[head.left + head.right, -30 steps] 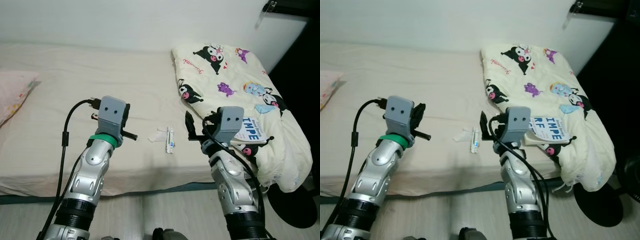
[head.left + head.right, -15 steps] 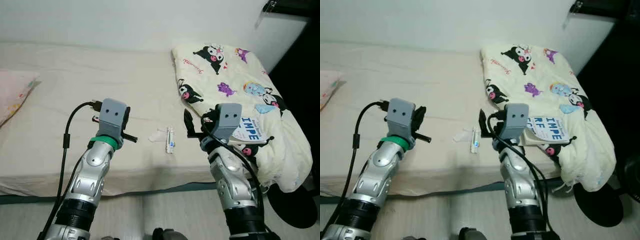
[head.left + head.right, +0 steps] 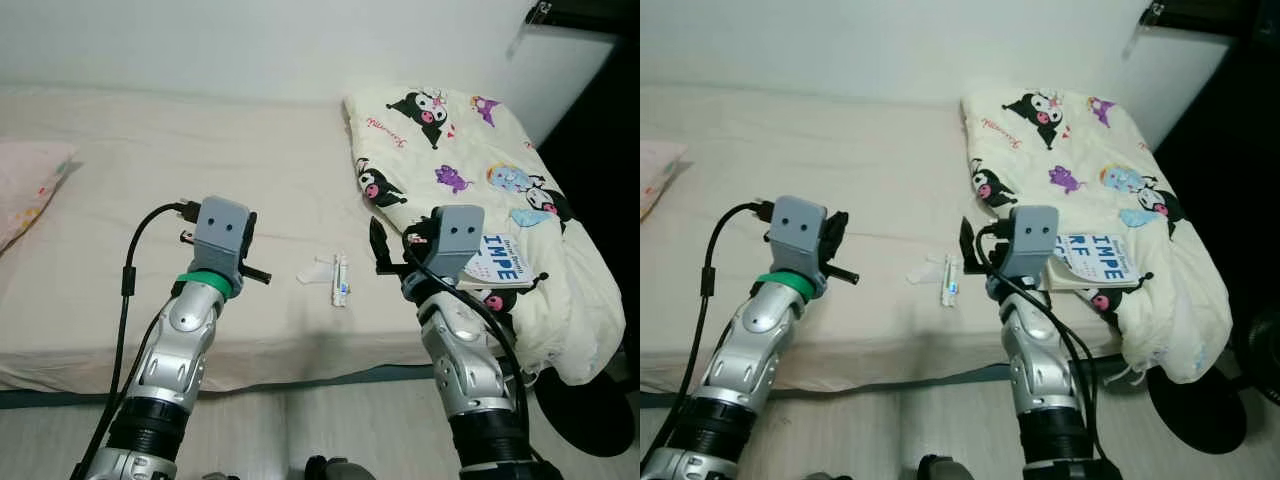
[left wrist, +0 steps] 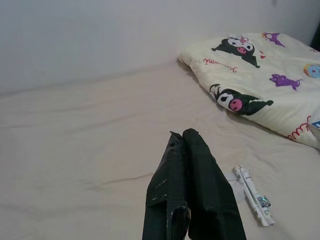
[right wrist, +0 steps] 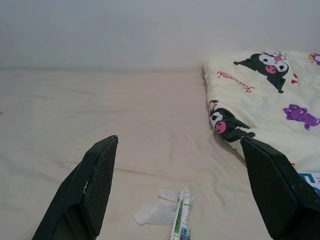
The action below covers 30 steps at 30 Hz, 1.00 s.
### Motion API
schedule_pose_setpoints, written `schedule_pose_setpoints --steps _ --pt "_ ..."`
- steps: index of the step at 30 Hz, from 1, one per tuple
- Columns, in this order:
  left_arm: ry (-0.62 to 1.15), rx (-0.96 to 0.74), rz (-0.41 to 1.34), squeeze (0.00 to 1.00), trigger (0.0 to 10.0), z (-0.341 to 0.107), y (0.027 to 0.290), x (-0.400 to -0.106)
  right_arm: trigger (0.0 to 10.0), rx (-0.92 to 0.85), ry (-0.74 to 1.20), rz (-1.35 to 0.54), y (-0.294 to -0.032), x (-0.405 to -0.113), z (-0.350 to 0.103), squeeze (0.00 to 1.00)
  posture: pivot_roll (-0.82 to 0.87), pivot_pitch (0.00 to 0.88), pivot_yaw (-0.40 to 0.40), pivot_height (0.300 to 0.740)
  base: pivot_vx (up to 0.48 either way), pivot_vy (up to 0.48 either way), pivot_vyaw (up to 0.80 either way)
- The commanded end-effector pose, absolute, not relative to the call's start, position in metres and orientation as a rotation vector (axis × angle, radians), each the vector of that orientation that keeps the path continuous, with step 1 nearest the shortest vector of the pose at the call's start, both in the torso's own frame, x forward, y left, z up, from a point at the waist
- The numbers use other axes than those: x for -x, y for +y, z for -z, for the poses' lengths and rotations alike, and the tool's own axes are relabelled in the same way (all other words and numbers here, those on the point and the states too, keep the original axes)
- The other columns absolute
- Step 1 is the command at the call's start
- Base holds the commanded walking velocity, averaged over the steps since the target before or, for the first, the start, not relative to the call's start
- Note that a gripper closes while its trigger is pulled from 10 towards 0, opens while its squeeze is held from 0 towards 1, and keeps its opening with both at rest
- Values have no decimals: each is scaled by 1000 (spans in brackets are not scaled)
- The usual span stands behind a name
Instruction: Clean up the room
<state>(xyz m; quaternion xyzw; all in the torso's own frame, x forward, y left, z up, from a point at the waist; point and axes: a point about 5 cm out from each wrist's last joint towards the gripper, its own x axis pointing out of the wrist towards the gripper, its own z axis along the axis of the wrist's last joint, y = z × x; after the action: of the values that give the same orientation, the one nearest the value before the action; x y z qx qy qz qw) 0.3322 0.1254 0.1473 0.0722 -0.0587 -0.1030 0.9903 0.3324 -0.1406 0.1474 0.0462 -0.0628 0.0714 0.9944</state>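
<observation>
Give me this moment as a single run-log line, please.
left gripper: shut, over bed | right gripper: open, facing white tube and tissue | book: on cartoon quilt

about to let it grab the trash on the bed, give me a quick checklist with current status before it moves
1. Right gripper open: ok, fingers spread wide.
2. Right gripper lined up with the small tube: ok, tube lies between the fingers ahead.
3. Tube free of clutter: not ok, a crumpled tissue touches it.
4. Left gripper out of the way: ok, shut, off to the side.
5. Book on the cartoon blanket clear of the right arm: cannot tell.
</observation>
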Motion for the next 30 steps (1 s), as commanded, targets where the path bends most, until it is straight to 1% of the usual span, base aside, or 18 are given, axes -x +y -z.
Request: schedule_pose_setpoints --steps 1,5,6,8,9,12,13,14,16,17,30 --pt "-104 -147 219 0 10000 -142 122 -332 10000 -89 -118 -123 -147 -331 -144 0 -49 47 -13 740 0 0 0" --pt "-112 -146 221 0 10000 -145 121 -333 10000 -93 -122 -137 -144 -331 -146 0 -47 45 -15 740 0 0 0" --pt "-121 -143 222 0 10000 -147 120 -333 10000 -94 -129 -146 -143 -330 -147 0 -45 65 -20 740 0 0 0" --pt "-120 -141 216 0 10000 -146 121 -332 10000 -100 -124 -143 -144 -329 -145 0 -45 56 -23 740 0 0 0" --pt "-117 -141 210 0 10000 -145 122 -333 10000 -102 -114 -134 -145 -329 -142 0 -47 38 -23 740 0 0 0" --pt "-121 -138 214 0 10000 -146 120 -334 10000 -92 -113 -136 -146 -331 -142 0 -49 39 -20 740 0 0 0" --pt "-128 -134 217 0 10000 -148 119 -334 10000 -94 -122 -132 -147 -331 -145 0 -52 61 -19 740 247 0 0" --pt "-131 -132 216 0 10000 -148 118 -334 10000 -93 -118 -120 -150 -331 -144 0 -50 45 -22 740 292 0 0" --pt "-133 -131 216 0 10000 -148 118 -334 10000 -93 -114 -111 -152 -331 -143 0 -51 44 -22 740 309 0 0" --pt "-140 -128 218 0 10000 -150 116 -334 10000 -92 -118 -112 -152 -331 -144 0 -53 65 -22 740 334 0 0" --pt "-147 -122 222 0 10000 -151 114 -334 10000 -89 -110 -113 -154 -329 -142 0 -55 59 -26 740 339 0 0"
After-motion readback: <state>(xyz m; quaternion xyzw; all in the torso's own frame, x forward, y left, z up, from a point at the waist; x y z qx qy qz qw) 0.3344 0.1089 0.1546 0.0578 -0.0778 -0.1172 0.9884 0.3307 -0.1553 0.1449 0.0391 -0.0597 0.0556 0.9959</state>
